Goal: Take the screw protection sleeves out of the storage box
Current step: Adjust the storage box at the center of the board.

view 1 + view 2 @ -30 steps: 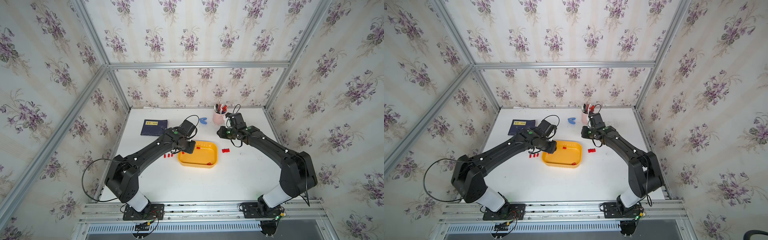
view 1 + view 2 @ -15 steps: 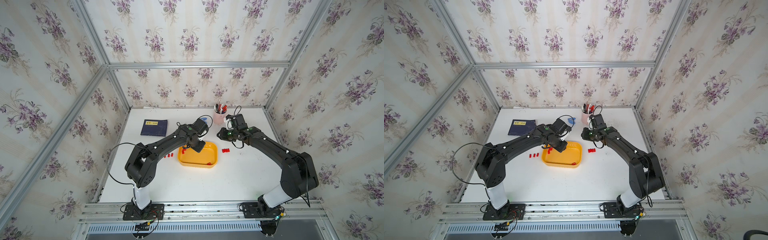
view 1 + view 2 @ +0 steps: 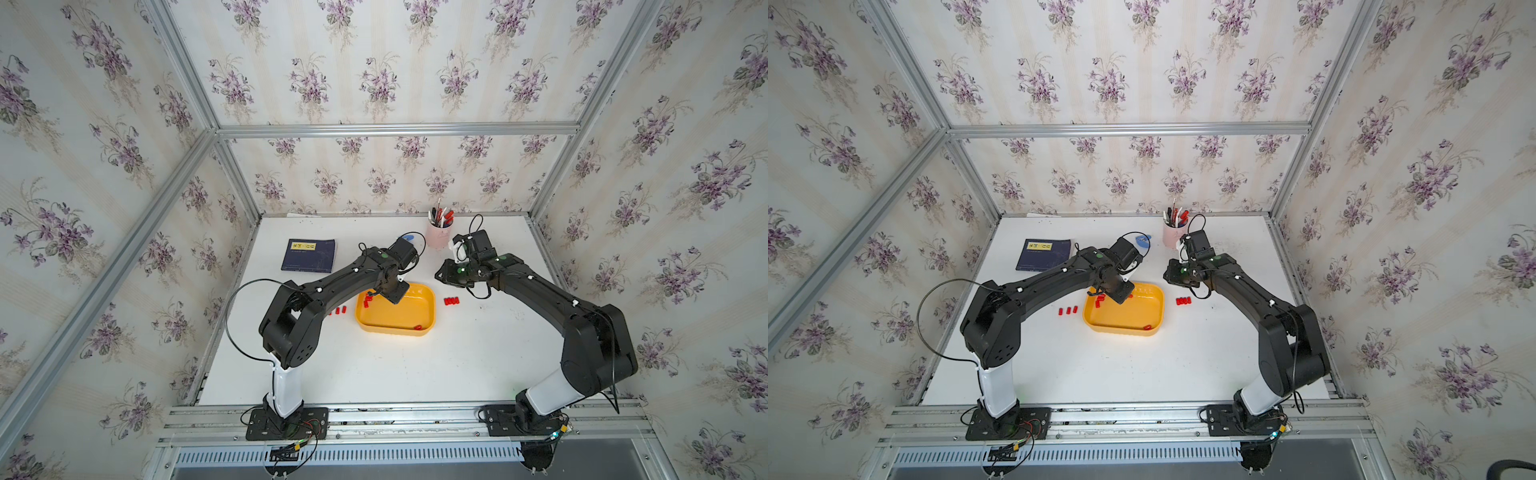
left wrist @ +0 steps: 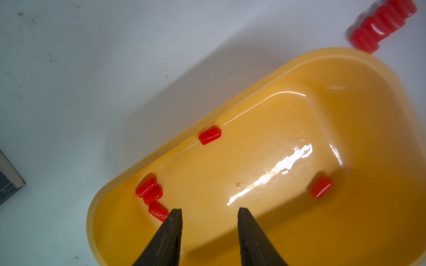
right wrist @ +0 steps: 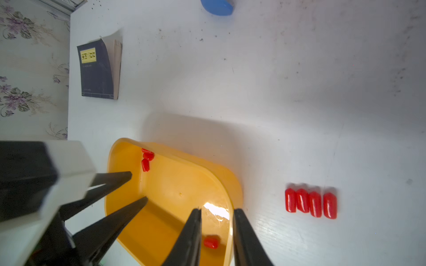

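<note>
The shallow yellow-orange plastic tray (image 3: pixel 401 313) with rounded corners sits flat on the white table (image 3: pixel 415 374). Five tiny red plastic caps (image 4: pixel 210 135) lie on their sides inside: a cluster of three (image 4: pixel 151 195) in one corner, one against a long wall, and a lone cap (image 4: pixel 320 187) near the opposite corner. A row of four (image 5: pixel 310 203) lies on the table beside one short end, and a row of three (image 3: pixel 1068 310) beside the other.

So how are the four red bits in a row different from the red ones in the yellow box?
The four sleeves in a row lie on the table outside the storage box, neatly side by side. The sleeves in the box are scattered: three bunched in a corner, two apart. All are small and red.
</note>
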### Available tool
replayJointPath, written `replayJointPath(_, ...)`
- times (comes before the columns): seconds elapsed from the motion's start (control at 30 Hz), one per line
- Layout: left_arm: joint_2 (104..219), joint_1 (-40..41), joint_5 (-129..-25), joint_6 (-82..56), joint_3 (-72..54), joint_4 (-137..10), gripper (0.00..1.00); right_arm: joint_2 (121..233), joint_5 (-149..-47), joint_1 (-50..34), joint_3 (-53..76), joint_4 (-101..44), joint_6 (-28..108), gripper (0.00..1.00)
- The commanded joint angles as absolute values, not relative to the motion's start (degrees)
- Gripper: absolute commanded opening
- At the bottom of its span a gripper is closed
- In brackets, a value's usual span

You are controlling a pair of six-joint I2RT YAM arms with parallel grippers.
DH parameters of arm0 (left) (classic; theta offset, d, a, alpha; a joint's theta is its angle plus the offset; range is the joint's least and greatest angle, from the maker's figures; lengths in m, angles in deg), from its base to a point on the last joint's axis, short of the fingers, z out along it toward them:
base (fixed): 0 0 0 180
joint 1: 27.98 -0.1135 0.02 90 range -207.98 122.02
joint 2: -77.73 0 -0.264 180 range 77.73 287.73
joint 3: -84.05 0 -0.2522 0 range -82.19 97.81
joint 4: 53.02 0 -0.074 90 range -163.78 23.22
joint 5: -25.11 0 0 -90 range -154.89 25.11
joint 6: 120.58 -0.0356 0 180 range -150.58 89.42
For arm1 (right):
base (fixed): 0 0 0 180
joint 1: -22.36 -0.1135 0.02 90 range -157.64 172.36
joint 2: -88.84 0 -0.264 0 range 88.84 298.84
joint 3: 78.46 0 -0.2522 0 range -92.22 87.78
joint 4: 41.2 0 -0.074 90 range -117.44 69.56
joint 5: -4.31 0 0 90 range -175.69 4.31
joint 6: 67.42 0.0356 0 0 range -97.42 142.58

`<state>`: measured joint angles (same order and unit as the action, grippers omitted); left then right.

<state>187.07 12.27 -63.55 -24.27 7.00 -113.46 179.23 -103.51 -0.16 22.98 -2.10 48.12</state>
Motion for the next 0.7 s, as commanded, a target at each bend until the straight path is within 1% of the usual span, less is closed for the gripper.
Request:
replayJointPath(0.0, 183.6, 12.0, -62.2, -20.0, 6.6, -117.3, 0.46, 177.4, -105.1, -0.5, 24.1, 3.1, 48.1, 0.31)
replayJointPath(0.13, 176.8, 10.1, -61.6, -17.8, 2.8, -120.6, 0.54, 174.9, -106.2, -1.0, 25.8, 5.3, 47.0, 0.33)
replayJointPath(0.27, 172.2, 6.8, -59.8, -16.8, -0.8, -125.4, 0.55, 175.4, -106.7, -1.7, 26.1, 6.1, 46.8, 0.34)
replayJointPath(0.33, 170.6, 6.4, -57.8, -17.1, -2.4, -126.9, 0.55, 175.9, -106.7, -2.7, 25.6, 6.1, 46.7, 0.34)
replayJointPath(0.43, 168.5, 6.4, -57.1, -17.3, -5.4, -126.2, 0.61, 176.6, -106.8, -3.5, 25.5, 6.1, 46.8, 0.34)
replayJointPath(0.53, 169.0, 6.1, -54.1, -16.5, -8.2, -124.5, 0.63, 177.3, -106.6, -3.8, 25.7, 5.9, 46.9, 0.34)
replayJointPath(0.67, 171.2, 6.0, -54.0, -14.7, -10.3, -120.9, 0.63, 177.7, -106.2, -3.8, 25.9, 5.4, 46.8, 0.34)
